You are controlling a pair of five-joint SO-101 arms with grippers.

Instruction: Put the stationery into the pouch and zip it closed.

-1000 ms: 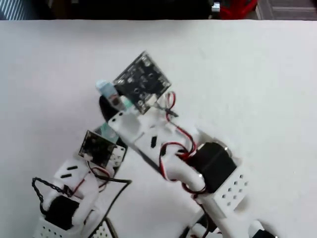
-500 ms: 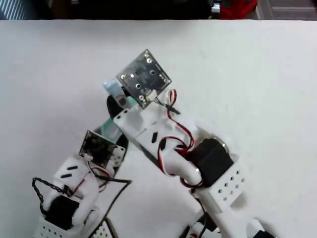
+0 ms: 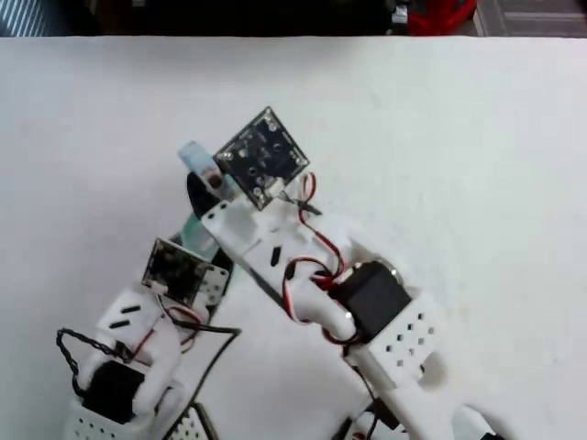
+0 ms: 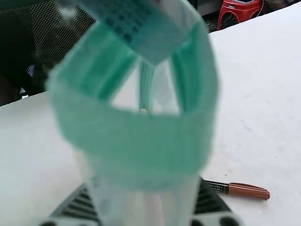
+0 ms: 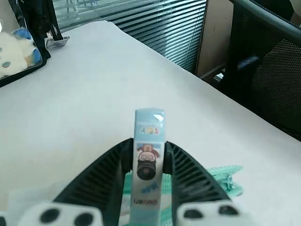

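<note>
Right end effector [image 5: 148, 145]: narrow, its black fingers [image 5: 126, 146] clamped on both sides of a blue stick [image 5: 149, 126].
Blue stick: flat and pale blue, upright between the fingers with its free end standing past them; its face carries a cartoon figure and small lines of print. In the high view its tip [image 3: 194, 158] juts out beside the right wrist camera.
Left end effector [image 4: 141, 209]: closed on the lower part of the pouch [image 4: 136, 141], which rises between its ridged black fingers.
Pouch: clear plastic with a green zip band, mouth held open in a loop; the zip is undone. The blue stick hangs at this mouth; whether its end is inside cannot be told. From the right wrist, a green zip edge [image 5: 225, 181] lies just beyond the fingers.
Pen [image 4: 240, 190]: brown cap, dark barrel with tiny unreadable print, lying flat on the tabletop [image 3: 440, 119] beside the pouch, outside it.
Behind: a plush toy [image 5: 14, 52] at the tabletop's far edge.
</note>
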